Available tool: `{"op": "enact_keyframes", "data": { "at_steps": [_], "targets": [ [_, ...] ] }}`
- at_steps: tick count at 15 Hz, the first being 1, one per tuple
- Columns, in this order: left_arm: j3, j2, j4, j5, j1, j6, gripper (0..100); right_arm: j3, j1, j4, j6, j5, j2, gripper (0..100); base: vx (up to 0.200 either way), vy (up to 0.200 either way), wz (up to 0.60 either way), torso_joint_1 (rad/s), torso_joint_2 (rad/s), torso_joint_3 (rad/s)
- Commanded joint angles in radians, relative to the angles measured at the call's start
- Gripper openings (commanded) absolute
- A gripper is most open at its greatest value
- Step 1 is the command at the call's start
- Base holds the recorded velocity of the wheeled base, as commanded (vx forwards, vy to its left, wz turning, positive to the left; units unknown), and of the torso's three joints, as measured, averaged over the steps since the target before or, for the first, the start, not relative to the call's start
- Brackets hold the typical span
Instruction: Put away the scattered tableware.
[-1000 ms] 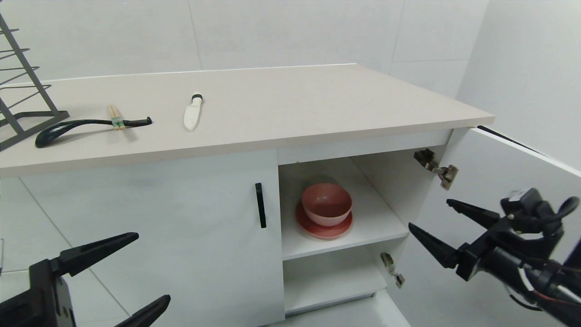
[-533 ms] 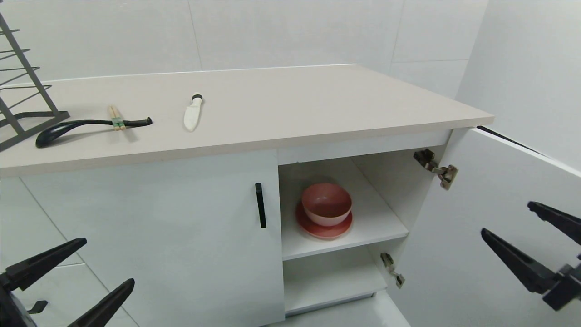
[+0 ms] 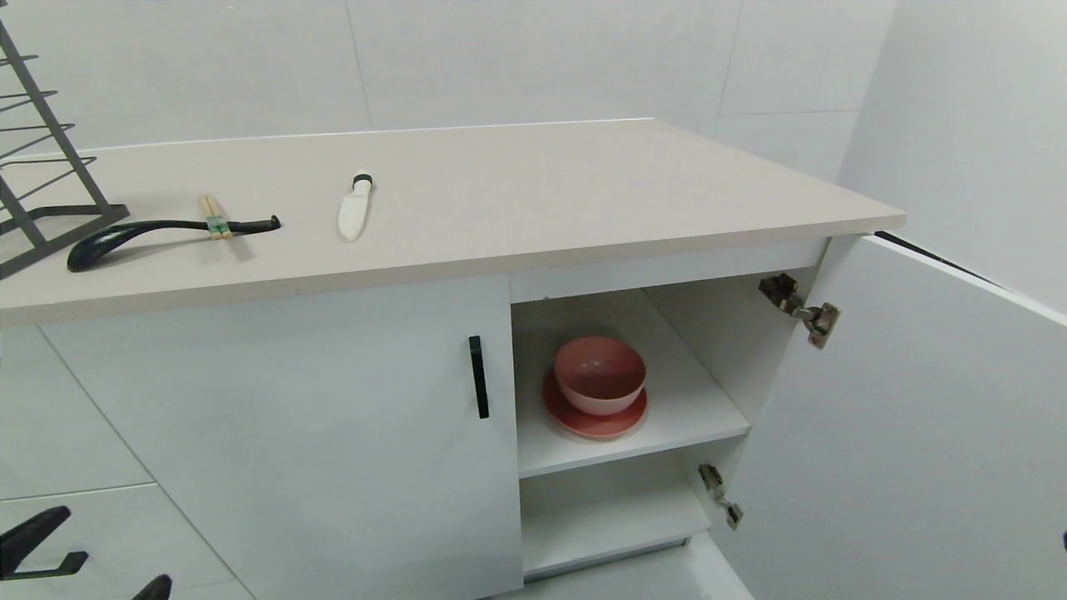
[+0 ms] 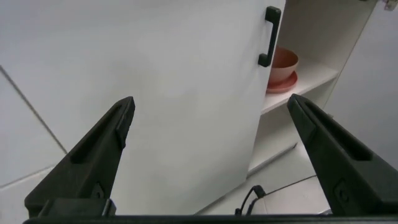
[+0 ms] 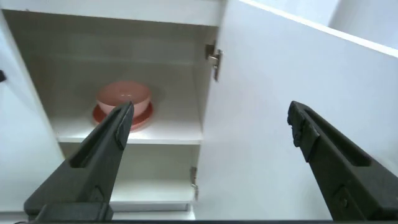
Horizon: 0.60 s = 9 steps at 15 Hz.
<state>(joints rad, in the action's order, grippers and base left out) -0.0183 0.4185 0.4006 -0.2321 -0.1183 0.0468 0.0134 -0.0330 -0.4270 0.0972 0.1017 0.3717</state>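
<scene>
Left gripper [image 4: 209, 99], spread, faces closed door [image 4: 186, 74]; right gripper [image 5: 209, 106], spread, faces open door

Bowl [image 3: 599, 372]: pink, upright on plate
Plate [image 3: 583, 423]: pink, on cabinet shelf [image 3: 708, 429]
Ladle [image 3: 125, 235]: black, on counter [image 3: 542, 192]
Chopsticks [image 3: 213, 216]: across ladle handle
White utensil [image 3: 354, 208]: flat, on counter

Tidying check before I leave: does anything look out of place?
A black ladle, chopsticks crossing its handle, and a white utensil lie loose on the countertop. The right cabinet door stands open. The bowl on its plate looks tidy.
</scene>
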Motion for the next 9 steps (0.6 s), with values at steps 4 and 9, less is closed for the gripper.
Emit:
{"op": "enact_keyframes", "data": {
  "at_steps": [4,9],
  "targets": [
    [0.018,-0.219,-0.128,0.036,0.048,-0.024,100,-0.012,0.035,0.347,-0.017,-0.031,-0.372,100,0.0,0.0,0.0,0.0,0.0,0.0],
    [0.018,-0.419,-0.319,0.22,0.12,-0.036,100,0.0,0.035,0.406,-0.044,0.018,-0.372,100,0.0,0.0,0.0,0.0,0.0,0.0]
  ]
}}
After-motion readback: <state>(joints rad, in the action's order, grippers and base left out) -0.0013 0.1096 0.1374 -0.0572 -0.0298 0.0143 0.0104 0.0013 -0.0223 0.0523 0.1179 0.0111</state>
